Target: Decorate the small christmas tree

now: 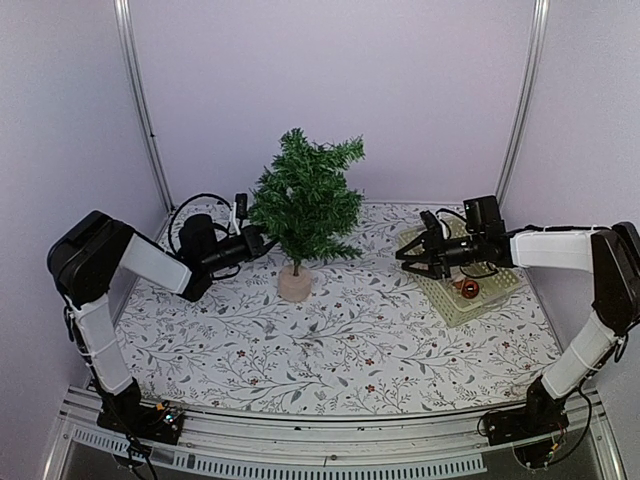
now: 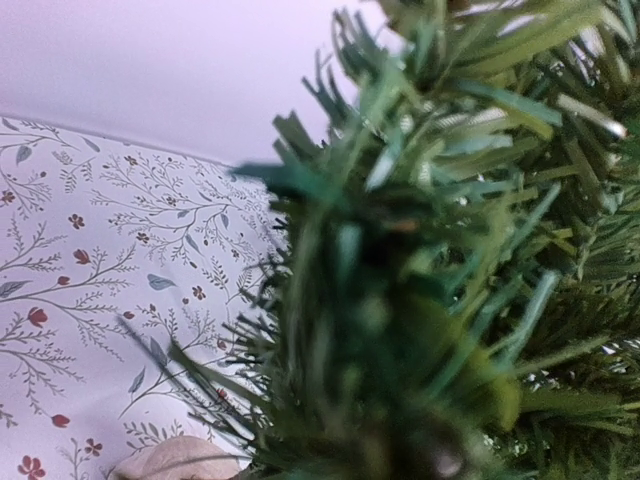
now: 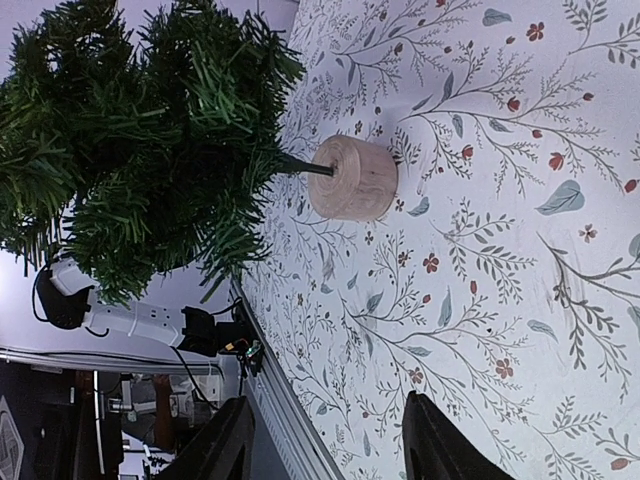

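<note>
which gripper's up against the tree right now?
The left gripper: it's in the branches of the small christmas tree. The right gripper is by the basket, well clear.

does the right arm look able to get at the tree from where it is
Probably yes: the right gripper is open, facing the small christmas tree, only bare tablecloth between them.

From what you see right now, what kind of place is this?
Probably a robot test booth: two arms bolted to a table, plain walls with metal posts, a small christmas tree staged on floral cloth.
</note>
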You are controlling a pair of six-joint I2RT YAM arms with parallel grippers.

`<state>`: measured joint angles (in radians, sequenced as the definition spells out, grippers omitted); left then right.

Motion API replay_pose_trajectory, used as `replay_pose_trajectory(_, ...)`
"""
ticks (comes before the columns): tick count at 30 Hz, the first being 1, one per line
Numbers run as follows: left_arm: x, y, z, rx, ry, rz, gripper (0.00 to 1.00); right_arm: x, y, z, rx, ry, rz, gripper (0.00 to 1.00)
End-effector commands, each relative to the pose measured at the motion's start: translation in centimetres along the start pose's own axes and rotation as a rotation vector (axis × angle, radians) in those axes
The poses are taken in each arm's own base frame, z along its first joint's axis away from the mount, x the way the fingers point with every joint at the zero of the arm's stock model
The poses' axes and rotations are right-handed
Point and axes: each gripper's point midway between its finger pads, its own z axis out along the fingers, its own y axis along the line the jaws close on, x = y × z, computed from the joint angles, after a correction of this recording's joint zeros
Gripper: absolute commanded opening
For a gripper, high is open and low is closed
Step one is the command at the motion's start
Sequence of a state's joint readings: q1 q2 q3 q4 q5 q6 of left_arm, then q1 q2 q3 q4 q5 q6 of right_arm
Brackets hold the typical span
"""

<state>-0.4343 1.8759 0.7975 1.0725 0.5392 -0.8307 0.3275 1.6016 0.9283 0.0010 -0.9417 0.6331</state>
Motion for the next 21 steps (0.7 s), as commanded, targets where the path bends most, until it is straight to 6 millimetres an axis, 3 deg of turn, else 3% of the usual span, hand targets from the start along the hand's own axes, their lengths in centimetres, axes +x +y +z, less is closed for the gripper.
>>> replay_pose_trajectory(1,-2.3,-2.1,-1.4,0.078,-0.067,0.064,0.00,-0.8,0.8,1.1,-0.002,-0.003,-0.031,0.54)
replay_pose_trajectory(10,-1.9,-1.6,-1.9,0.051,-0.044,0.087,0.05,-1.2,1.0,1.4,0.006,-0.005,-0.036,0.54)
replay_pose_trajectory(21,-2.9,-0.8,-2.6,-0.009,-0.049,0.094,0.45,-1.8,0.3,1.0,0.102,-0.007,-0.039,0.57)
